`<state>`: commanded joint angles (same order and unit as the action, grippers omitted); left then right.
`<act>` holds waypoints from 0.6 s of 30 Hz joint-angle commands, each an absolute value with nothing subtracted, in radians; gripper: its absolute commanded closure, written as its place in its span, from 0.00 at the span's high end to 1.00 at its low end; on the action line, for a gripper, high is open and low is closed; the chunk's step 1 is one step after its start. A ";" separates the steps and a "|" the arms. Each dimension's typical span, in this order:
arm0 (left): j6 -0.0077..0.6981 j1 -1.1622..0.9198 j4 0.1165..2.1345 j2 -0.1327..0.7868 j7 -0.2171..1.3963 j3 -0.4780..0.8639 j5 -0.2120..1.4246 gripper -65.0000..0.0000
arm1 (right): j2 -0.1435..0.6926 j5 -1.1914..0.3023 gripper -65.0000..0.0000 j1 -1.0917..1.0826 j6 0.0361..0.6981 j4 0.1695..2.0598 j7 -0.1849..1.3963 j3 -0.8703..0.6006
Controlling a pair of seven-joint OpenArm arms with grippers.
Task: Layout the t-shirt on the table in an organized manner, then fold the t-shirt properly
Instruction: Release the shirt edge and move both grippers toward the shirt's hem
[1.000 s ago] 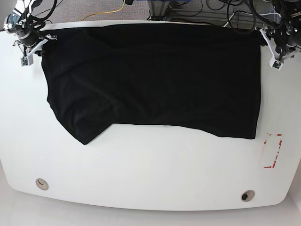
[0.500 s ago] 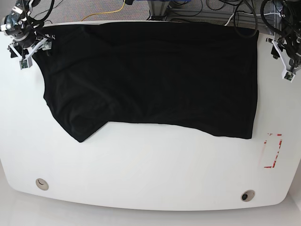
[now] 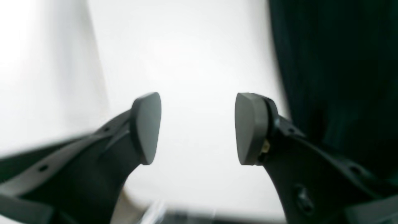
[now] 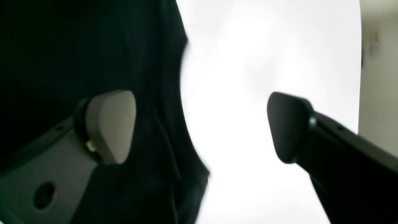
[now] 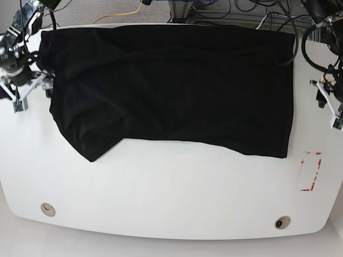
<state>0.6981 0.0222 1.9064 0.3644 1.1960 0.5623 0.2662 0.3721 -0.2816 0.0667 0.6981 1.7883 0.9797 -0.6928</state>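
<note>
The t-shirt (image 5: pixel 177 85) is spread flat across the far part of the table (image 5: pixel 171 198), its far edge at the table's far rim. Bare white tabletop is left nearer than the t-shirt. Beside each side edge an empty, wide-spread gripper is seen: left gripper (image 3: pixel 198 128), right gripper (image 4: pixel 201 126).

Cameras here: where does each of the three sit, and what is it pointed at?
Base: sits overhead, looking down on the white table and black t-shirt; both arms at the side edges.
Left wrist: on the arm, looking past its open left pincer at bare table, shirt edge alongside.
Right wrist: past its open right pincer, straddling the shirt's edge.
All share shirt and table.
</note>
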 joint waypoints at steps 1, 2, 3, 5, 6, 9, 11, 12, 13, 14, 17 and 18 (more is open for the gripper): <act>0.698 0.050 1.906 0.344 1.196 0.545 0.242 0.53 | 0.377 -0.282 1.00 0.031 0.698 1.759 0.981 -0.664; 0.698 0.068 1.906 0.332 1.196 0.533 0.223 0.54 | 0.380 -0.282 1.00 0.004 0.698 1.735 0.981 -0.641; 0.698 0.093 1.906 0.317 1.196 0.516 0.199 0.54 | 0.383 -0.280 1.00 -0.033 0.698 1.707 0.981 -0.618; 0.698 0.145 1.903 0.286 1.196 0.475 0.154 0.54 | 0.384 -0.280 1.00 -0.104 0.698 1.633 0.981 -0.578; 0.698 0.162 1.899 0.274 1.196 0.458 0.136 0.54 | 0.384 -0.280 1.00 -0.127 0.698 1.603 0.981 -0.565; 0.698 0.213 1.851 0.248 1.193 0.410 0.099 0.54 | 0.384 -0.278 1.00 -0.223 0.698 1.488 0.977 -0.521; 0.698 0.242 1.808 0.240 1.191 0.395 0.090 0.54 | 0.384 -0.278 1.00 -0.272 0.698 1.420 0.969 -0.495; 0.698 0.262 1.784 0.234 1.191 0.394 0.088 0.54 | 0.384 -0.278 1.00 -0.302 0.698 1.383 0.955 -0.479; 0.698 0.282 1.753 0.226 1.191 0.394 0.087 0.54 | 0.387 -0.277 1.00 -0.329 0.698 1.342 0.938 -0.463; 0.698 0.297 1.730 0.222 1.191 0.394 0.087 0.54 | 0.395 -0.271 1.00 -0.352 0.698 1.303 0.921 -0.449; 0.698 0.329 1.675 0.216 1.191 0.395 0.087 0.53 | 0.397 -0.219 1.00 -0.423 0.698 1.196 0.875 -0.401; 0.698 0.337 1.661 0.216 1.190 0.395 0.087 0.53 | 0.397 -0.197 1.00 -0.450 0.698 1.164 0.851 -0.387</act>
<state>0.6981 0.3368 1.6609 0.2156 1.1899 0.3951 0.0867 0.3966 -0.1972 -0.4503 0.6981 1.1638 0.8508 -0.3874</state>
